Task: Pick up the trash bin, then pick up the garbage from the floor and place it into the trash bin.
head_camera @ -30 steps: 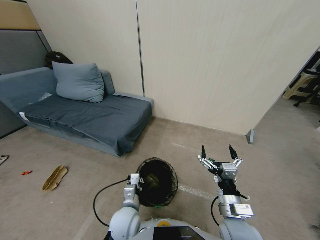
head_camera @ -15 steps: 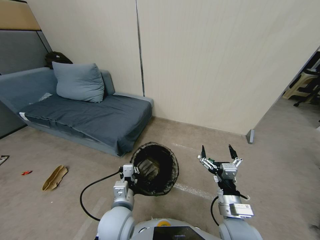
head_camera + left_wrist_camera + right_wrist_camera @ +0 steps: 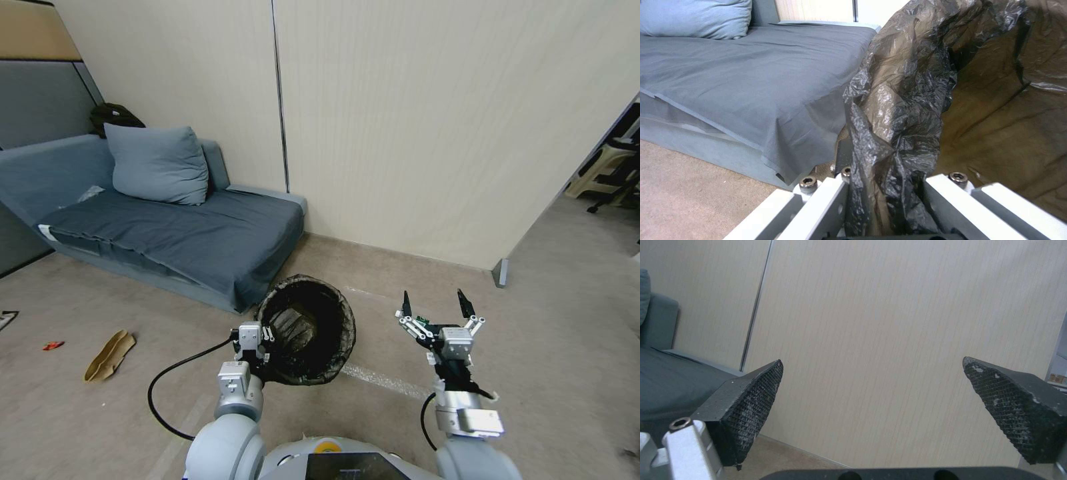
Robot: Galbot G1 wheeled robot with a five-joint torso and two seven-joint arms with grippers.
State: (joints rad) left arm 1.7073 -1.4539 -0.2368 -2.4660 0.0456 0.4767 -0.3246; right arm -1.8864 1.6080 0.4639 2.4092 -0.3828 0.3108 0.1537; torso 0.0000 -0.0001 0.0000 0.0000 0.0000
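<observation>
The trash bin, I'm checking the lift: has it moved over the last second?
Yes. The trash bin, clamped at its rim by the left gripper, has risen and tipped toward the sofa, which stays fixed.

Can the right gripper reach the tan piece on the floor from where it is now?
Probably not. The right gripper hangs open and empty on the robot's right, while the tan piece lies far off to the left. The left gripper and the trash bin it holds sit between them.
</observation>
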